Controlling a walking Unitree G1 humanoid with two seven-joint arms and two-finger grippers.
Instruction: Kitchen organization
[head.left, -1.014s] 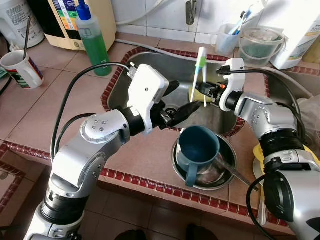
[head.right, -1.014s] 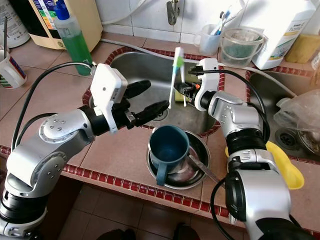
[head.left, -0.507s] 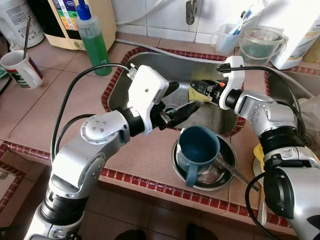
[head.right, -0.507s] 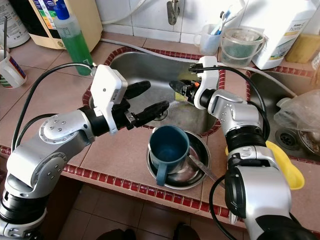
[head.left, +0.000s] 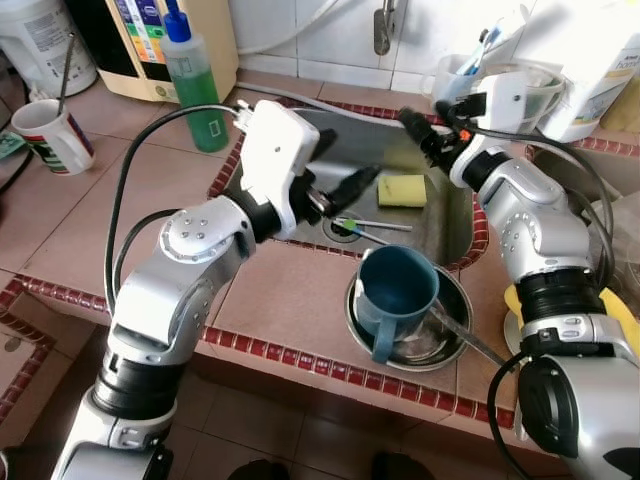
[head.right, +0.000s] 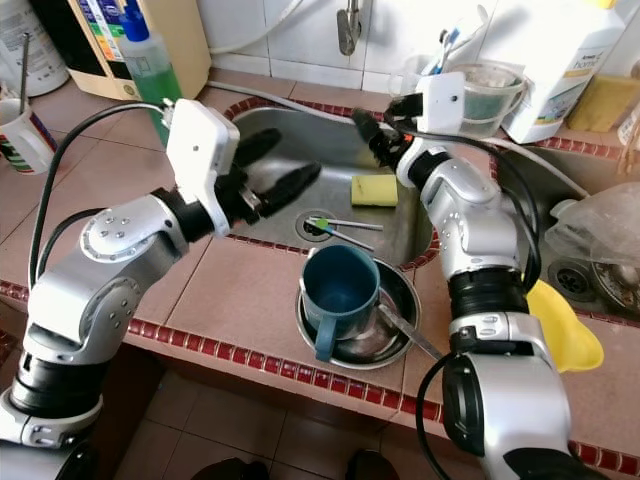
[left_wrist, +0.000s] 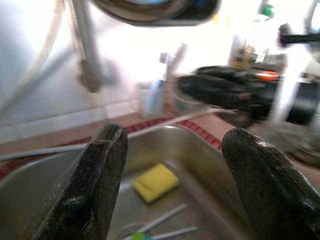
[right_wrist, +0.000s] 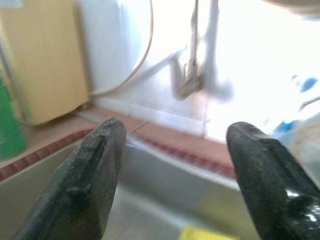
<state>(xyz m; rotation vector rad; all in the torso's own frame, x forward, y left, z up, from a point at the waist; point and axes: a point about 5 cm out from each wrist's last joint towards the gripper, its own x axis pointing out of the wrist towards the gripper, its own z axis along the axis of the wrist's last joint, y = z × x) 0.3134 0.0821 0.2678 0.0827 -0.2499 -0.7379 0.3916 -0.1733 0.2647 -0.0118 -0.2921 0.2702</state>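
A: What lies where, biggest first?

B: The tiled terracotta worktop (head.left: 120, 200) holds a stainless steel sink (head.left: 445, 215). On its near edge a round steel bowl (head.left: 450, 345) carries a dark teal plastic mug (head.left: 395, 290). In the basin lie a yellow sponge (head.left: 402, 189) and two thin toothbrushes by the drain.

A: The hands?

B: The left hand (head.left: 335, 175) hovers over the basin with fingers apart, empty. The right hand (head.right: 368, 128) is above the far rim, fingers also spread, empty.

A: Risks?

B: I judge the thin toothbrushes, flat on wet steel, may skid from a pinch. A low elbow could tip the mug.
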